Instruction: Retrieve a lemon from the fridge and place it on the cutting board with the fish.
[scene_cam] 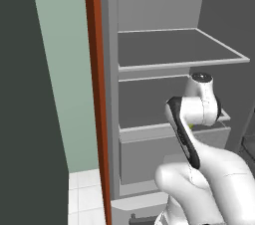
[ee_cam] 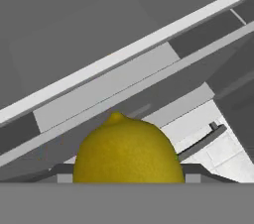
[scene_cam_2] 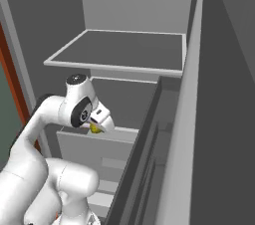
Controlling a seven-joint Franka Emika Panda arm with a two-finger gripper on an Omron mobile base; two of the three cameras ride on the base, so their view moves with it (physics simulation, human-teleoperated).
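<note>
You have the lemon gripped between the fingers at its wide middle inside the fridge; it looks light, firm and round, so it may roll out.

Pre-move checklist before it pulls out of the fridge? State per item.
1. Lemon between the gripper fingers: ok, it sits right at the hand camera.
2. Grip firm: cannot tell, finger contact is hidden.
3. Fridge door open: ok.
4. Shelf above the hand leaves room: ok.
5. Exit path past the door on the right: cannot tell, the margin looks tight.
6. Cutting board and fish positions: cannot tell.
</note>
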